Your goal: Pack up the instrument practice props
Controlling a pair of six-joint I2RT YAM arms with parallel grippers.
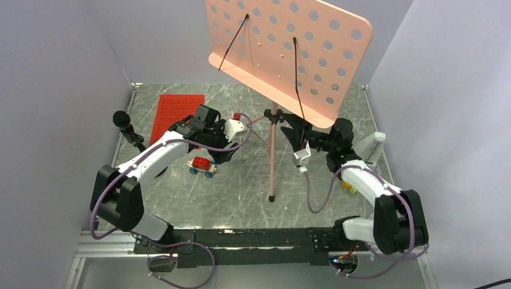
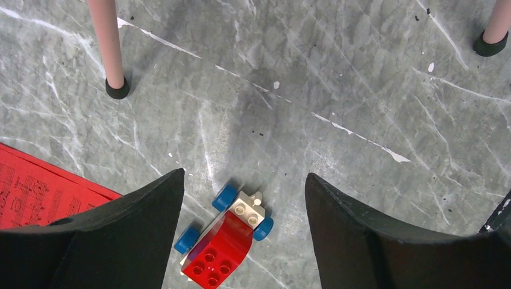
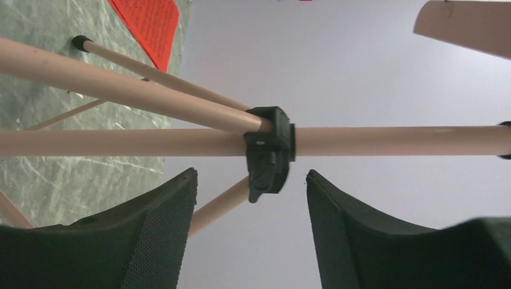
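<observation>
Standing on a grey marbled tabletop [image 1: 229,198] between pale walls [image 1: 54,90] was a salmon-pink holed music stand [image 1: 289,45]. The left gripper [image 2: 244,174] and right gripper [image 3: 250,171] gaped, grasping nothing.

The salmon-pink music stand [image 1: 273,156] stands upright mid-bench [image 1: 235,192] on spread tripod legs with black feet. Its holed rectangular desk [image 1: 289,51] is tilted, and a black collar [image 3: 269,144] joins legs to pole. The red sheet of printed notes [image 1: 173,114] lies flat at far left. The grey-white wedge-shaped metronome [image 1: 373,146] stands near the right edge.
</observation>
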